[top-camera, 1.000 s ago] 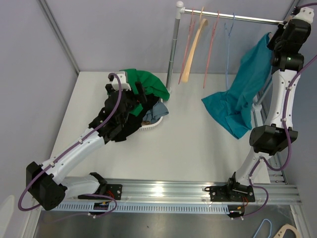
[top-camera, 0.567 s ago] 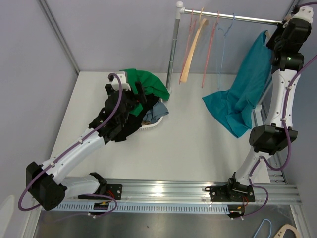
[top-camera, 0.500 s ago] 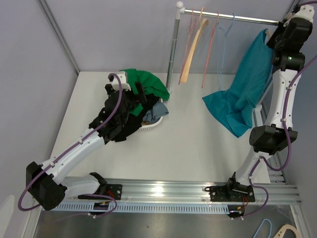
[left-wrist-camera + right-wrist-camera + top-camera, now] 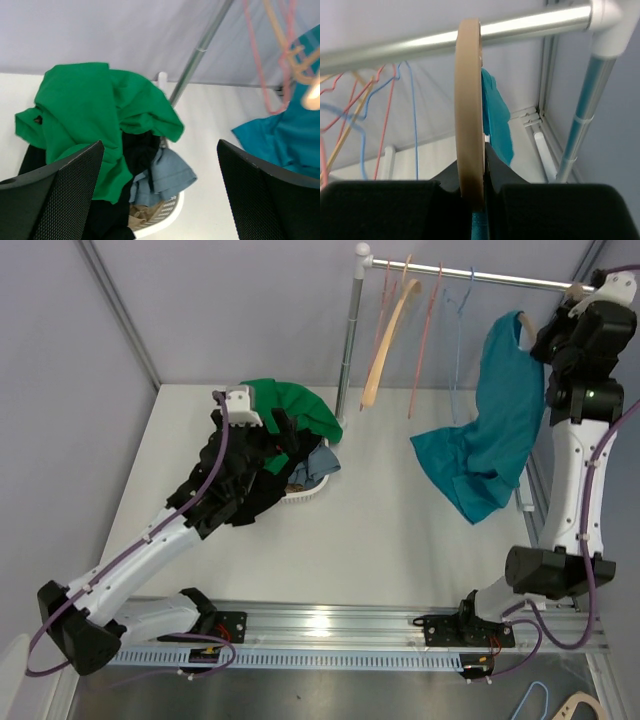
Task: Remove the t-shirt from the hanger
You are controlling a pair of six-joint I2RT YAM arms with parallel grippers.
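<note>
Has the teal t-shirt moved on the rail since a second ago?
Yes. The top of the teal t-shirt has shifted left along the rail, away from its right end.

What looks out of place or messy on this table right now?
The teal t-shirt hangs lopsided on its tan hanger, one side sagging down toward the table. A green shirt also spills over the rim of the overfull white basket.

At the right of the overhead view we see a teal cloth t-shirt (image 4: 500, 415), soft and matt. The tan hanger hook (image 4: 469, 125) looks smooth; wood or plastic, we cannot tell. The round metal rail (image 4: 530, 24) is polished and glossy. The white tabletop (image 4: 380, 530) is matt, and the green cloth (image 4: 85, 105) is creased.
</note>
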